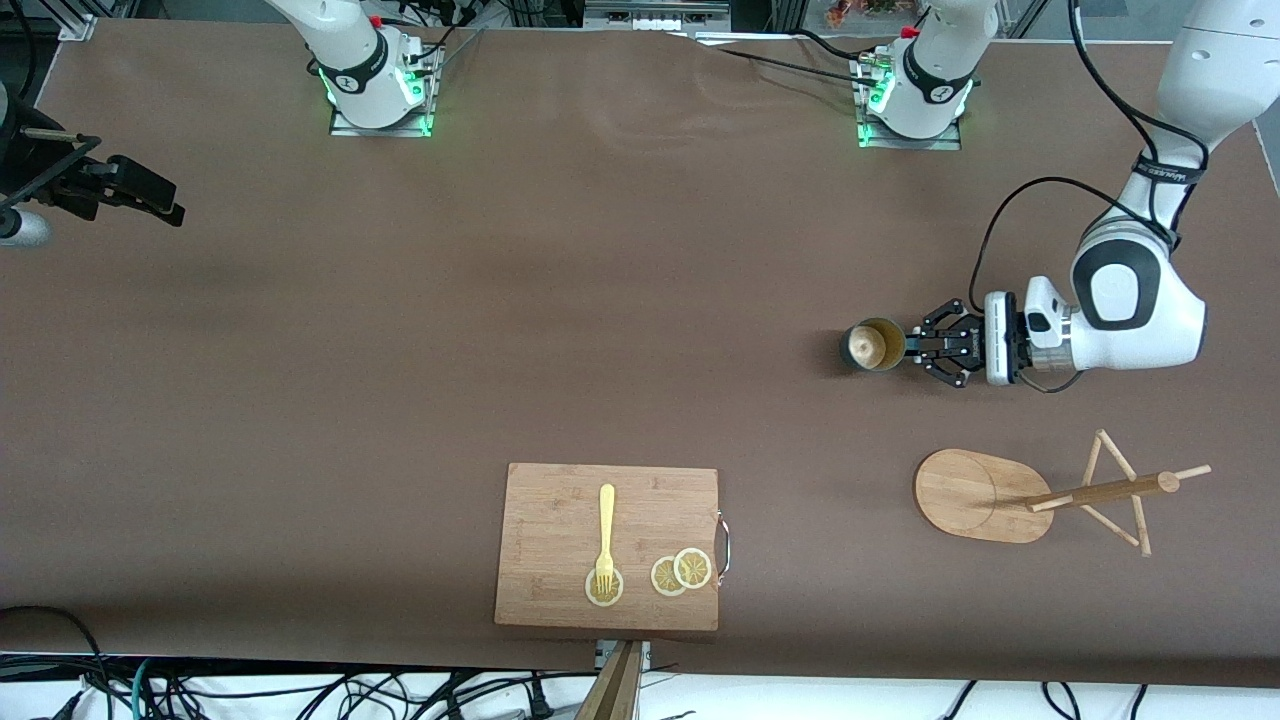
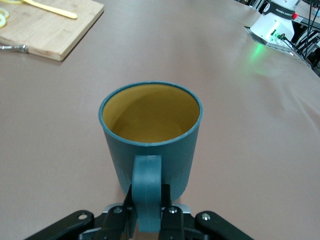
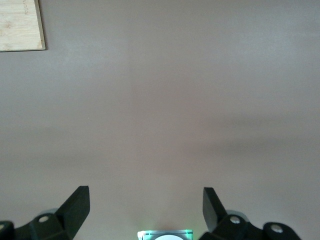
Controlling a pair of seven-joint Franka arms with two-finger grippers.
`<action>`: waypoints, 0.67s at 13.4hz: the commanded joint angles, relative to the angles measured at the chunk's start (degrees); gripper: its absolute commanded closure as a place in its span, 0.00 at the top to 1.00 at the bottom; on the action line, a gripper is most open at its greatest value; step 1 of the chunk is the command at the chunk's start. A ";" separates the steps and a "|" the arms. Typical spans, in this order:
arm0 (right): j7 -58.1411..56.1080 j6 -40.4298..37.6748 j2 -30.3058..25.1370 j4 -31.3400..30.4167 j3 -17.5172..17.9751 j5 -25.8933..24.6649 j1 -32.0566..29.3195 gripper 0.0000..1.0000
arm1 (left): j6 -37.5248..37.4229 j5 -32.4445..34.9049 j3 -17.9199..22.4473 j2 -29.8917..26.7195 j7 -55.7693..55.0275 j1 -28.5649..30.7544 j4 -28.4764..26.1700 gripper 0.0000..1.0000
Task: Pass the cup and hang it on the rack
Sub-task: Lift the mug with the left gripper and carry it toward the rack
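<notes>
The dark teal cup [image 1: 873,345] with a yellowish inside is upright toward the left arm's end of the table. I cannot tell whether it rests on the table or hangs just above it. My left gripper [image 1: 912,347] is shut on the cup's handle [image 2: 146,192], one finger on each side. The wrist view looks into the cup [image 2: 150,135]. The bamboo rack [image 1: 985,495] stands nearer the front camera than the cup, its post and pegs [image 1: 1105,490] pointing toward the table's end. My right gripper [image 1: 150,195] waits open over the right arm's end of the table, its fingers [image 3: 75,205] wide apart with nothing between them.
A bamboo cutting board [image 1: 555,520] lies near the table's front edge with a yellow fork [image 1: 605,535] and lemon slices [image 1: 682,572] on it. The left wrist view shows the board [image 2: 45,30] and the right arm's base [image 2: 277,22]. The board's corner [image 3: 20,25] shows in the right wrist view.
</notes>
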 commanded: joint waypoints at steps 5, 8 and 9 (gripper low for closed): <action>-0.22 -1.23 0.63 1.63 0.19 0.08 -0.24 1.00 | -9.34 6.65 0.68 -0.89 -10.23 5.70 4.15 0.00; -0.22 -1.23 0.63 1.63 0.10 0.08 -0.24 1.00 | -15.66 12.53 0.77 -0.71 -20.93 7.29 10.91 0.00; -0.22 -1.23 0.63 1.63 0.10 0.08 -0.24 1.00 | -18.21 14.29 0.69 -0.62 -25.50 7.73 13.46 0.00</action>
